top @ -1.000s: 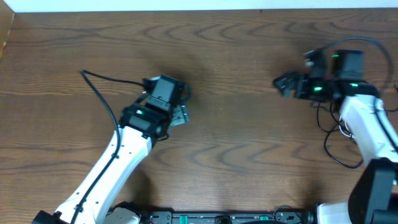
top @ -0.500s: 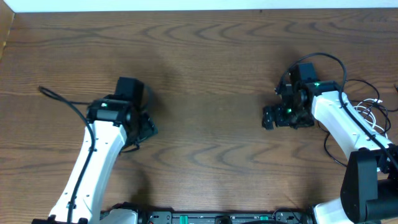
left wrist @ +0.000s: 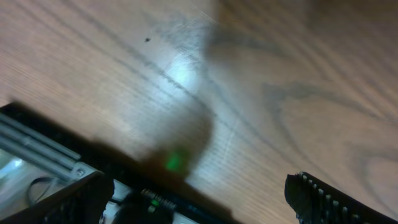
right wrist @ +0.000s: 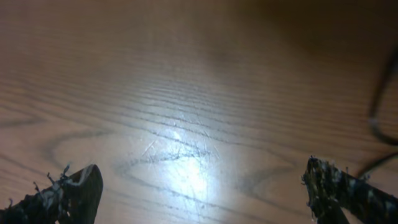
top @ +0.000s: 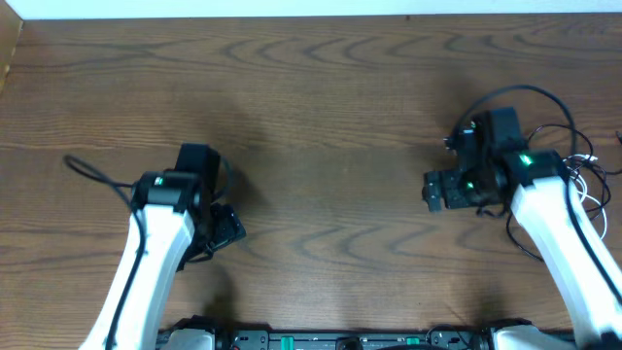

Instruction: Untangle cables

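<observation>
Overhead: white cable (top: 584, 179) beside right arm (top: 546, 202)

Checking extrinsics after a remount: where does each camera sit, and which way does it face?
Overhead: above the table, looking straight down; both arms, left gripper and right gripper show.
Left wrist: on the left arm, angled down at the wood; own fingers in bottom corners.
Right wrist: likewise on the right arm; own fingers wide apart.
Shared: all three show the tabletop.
</observation>
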Robot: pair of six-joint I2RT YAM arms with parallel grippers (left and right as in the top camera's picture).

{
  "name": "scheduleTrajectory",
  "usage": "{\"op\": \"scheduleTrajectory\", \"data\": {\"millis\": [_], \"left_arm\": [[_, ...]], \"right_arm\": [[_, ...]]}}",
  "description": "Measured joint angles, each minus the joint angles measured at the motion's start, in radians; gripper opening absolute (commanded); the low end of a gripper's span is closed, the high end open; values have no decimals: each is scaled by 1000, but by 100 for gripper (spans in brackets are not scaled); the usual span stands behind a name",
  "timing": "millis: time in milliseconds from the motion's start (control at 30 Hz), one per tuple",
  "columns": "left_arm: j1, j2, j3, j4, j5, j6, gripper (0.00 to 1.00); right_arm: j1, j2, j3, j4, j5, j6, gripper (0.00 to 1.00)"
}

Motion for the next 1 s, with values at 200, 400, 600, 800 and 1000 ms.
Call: {"op": "scheduleTrajectory", "data": {"millis": [200,400,600,800,1000], "left_arm": [[0,-255,-55,111,14,24,92],[0,-627,-92,210,19,79,98],[0,-842,-92,227,23,86,98],[0,-903,-92,201,23,87,98],[0,-903,-92,162,26,87,98]], "right_arm": [[0,-333,-162,101,19,0,99],[0,-612,-267,138,50,0,99],[0,-718,-277,123,75,0,99],[0,-717,-279,100,80,0,99],[0,-716,-279,77,82,0,99]]}}
